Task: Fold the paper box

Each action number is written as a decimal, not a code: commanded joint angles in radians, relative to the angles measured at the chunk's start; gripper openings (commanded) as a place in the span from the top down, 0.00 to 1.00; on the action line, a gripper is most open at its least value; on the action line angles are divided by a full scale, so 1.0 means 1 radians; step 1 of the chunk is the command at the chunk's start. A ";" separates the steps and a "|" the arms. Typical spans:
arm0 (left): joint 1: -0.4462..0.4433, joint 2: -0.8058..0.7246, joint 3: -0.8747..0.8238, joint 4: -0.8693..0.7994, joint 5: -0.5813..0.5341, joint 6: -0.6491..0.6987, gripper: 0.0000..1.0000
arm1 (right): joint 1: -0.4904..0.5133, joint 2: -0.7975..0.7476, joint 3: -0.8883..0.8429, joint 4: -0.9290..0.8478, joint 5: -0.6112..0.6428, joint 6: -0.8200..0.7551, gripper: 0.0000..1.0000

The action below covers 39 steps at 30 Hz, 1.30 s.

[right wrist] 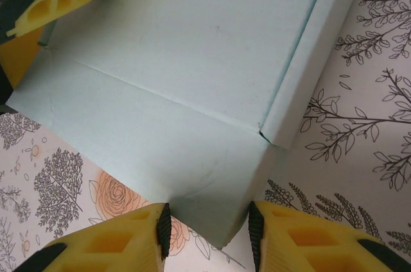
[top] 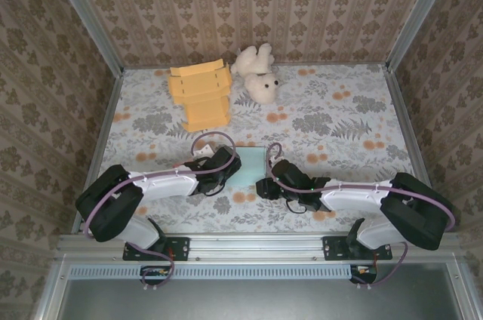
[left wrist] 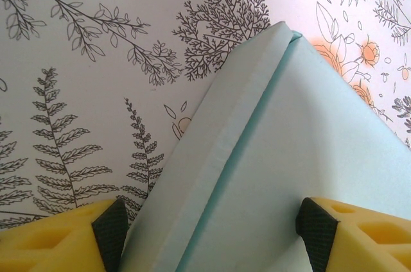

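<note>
On the tabletop [top: 355, 131], which has a flowered cloth, the largest thing is a flat yellow carton [top: 200, 93] at 11 o'clock, near the back wall. Just beside it, at 12 o'clock, lies a white bear [top: 256, 77]. The pale blue box [top: 250, 163] lies toward 6 o'clock from the centre, between the two arms and well apart from the carton.

The left pincer [left wrist: 212, 237] is at the 9 o'clock side of the box. It is released: its jaws stand wide apart over a raised side wall, and the black pads [left wrist: 112, 230] do not squeeze this wall.

The right pincer [right wrist: 209, 233] is at the 5 o'clock corner of the box. The corner of a flap sits between its pads [right wrist: 164, 230], which stand close on both sides. I cannot tell whether they really pinch the flap.
</note>
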 commanded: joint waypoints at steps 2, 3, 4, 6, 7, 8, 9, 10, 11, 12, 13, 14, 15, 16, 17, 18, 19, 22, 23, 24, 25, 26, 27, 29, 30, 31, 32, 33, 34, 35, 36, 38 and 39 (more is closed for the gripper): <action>0.001 0.066 -0.058 -0.156 0.019 -0.002 0.27 | 0.007 0.047 -0.012 0.042 0.035 -0.036 0.61; 0.001 0.066 -0.058 -0.155 0.019 -0.002 0.27 | 0.007 0.049 -0.012 0.045 0.040 -0.041 0.61; 0.002 0.068 -0.056 -0.155 0.018 -0.001 0.27 | 0.008 0.054 -0.014 0.048 0.043 -0.049 0.61; 0.002 0.069 -0.056 -0.155 0.020 0.000 0.27 | 0.008 0.062 -0.015 0.054 0.054 -0.065 0.61; 0.001 0.069 -0.056 -0.155 0.020 0.000 0.27 | 0.008 0.066 -0.017 0.058 0.062 -0.075 0.61; 0.002 0.070 -0.055 -0.155 0.020 0.001 0.27 | 0.007 0.070 -0.019 0.059 0.071 -0.083 0.62; 0.001 0.071 -0.055 -0.155 0.020 0.001 0.27 | 0.009 0.074 -0.021 0.064 0.078 -0.091 0.62; 0.002 0.072 -0.055 -0.155 0.020 0.001 0.27 | 0.009 0.079 -0.023 0.070 0.083 -0.099 0.62; 0.001 0.073 -0.054 -0.155 0.022 0.002 0.27 | 0.009 0.084 -0.026 0.076 0.089 -0.106 0.62; 0.003 0.071 -0.053 -0.155 0.021 0.002 0.27 | 0.010 0.089 -0.027 0.082 0.094 -0.111 0.62; 0.003 0.073 -0.054 -0.155 0.023 0.001 0.27 | 0.009 0.093 -0.029 0.090 0.099 -0.116 0.62; 0.001 0.074 -0.053 -0.155 0.024 0.002 0.27 | 0.009 0.099 -0.030 0.098 0.105 -0.122 0.62; 0.002 0.075 -0.053 -0.153 0.025 0.001 0.27 | 0.011 0.106 -0.032 0.106 0.110 -0.125 0.62; 0.002 0.074 -0.052 -0.152 0.028 0.001 0.27 | 0.010 0.112 -0.032 0.112 0.120 -0.128 0.63; 0.001 0.077 -0.052 -0.151 0.028 0.003 0.27 | 0.013 0.119 -0.032 0.119 0.133 -0.130 0.63; 0.002 0.080 -0.052 -0.150 0.030 0.003 0.27 | 0.014 0.124 -0.031 0.123 0.146 -0.131 0.63; 0.001 0.083 -0.050 -0.147 0.034 0.003 0.27 | 0.017 0.132 -0.029 0.128 0.162 -0.131 0.63; 0.002 0.093 -0.047 -0.137 0.044 0.003 0.27 | 0.028 0.156 -0.019 0.136 0.222 -0.130 0.62; 0.002 0.098 -0.045 -0.133 0.049 0.003 0.27 | 0.032 0.167 -0.016 0.140 0.237 -0.131 0.62; 0.002 0.102 -0.044 -0.128 0.052 0.003 0.27 | 0.036 0.175 -0.010 0.140 0.250 -0.131 0.62; 0.000 0.109 -0.044 -0.124 0.055 0.004 0.27 | 0.041 0.184 -0.004 0.140 0.267 -0.133 0.62; 0.001 0.114 -0.043 -0.122 0.058 0.004 0.27 | 0.047 0.194 0.001 0.141 0.282 -0.137 0.62; 0.000 0.117 -0.041 -0.120 0.060 0.004 0.27 | 0.049 0.202 0.006 0.141 0.297 -0.140 0.62; 0.000 0.123 -0.041 -0.116 0.062 0.004 0.27 | 0.058 0.218 0.015 0.140 0.346 -0.147 0.60; 0.000 0.126 -0.042 -0.115 0.063 0.005 0.27 | 0.060 0.224 0.018 0.139 0.368 -0.153 0.59; 0.001 0.128 -0.041 -0.113 0.063 0.005 0.27 | 0.062 0.230 0.021 0.138 0.398 -0.158 0.59; 0.001 0.128 -0.041 -0.113 0.062 0.006 0.27 | 0.062 0.232 0.022 0.137 0.427 -0.167 0.59; 0.001 0.129 -0.042 -0.112 0.063 0.009 0.27 | 0.063 0.233 0.022 0.138 0.449 -0.175 0.59; 0.000 0.128 -0.042 -0.113 0.064 0.010 0.28 | 0.062 0.231 0.022 0.139 0.470 -0.185 0.59; 0.001 0.129 -0.045 -0.115 0.065 0.011 0.28 | 0.063 0.227 0.022 0.142 0.486 -0.196 0.58; 0.001 0.128 -0.044 -0.115 0.064 0.012 0.28 | 0.062 0.225 0.022 0.146 0.494 -0.206 0.58; 0.000 0.129 -0.043 -0.115 0.063 0.014 0.28 | 0.061 0.221 0.028 0.159 0.494 -0.233 0.56; 0.000 0.130 -0.041 -0.115 0.063 0.017 0.28 | 0.061 0.222 0.037 0.161 0.490 -0.248 0.55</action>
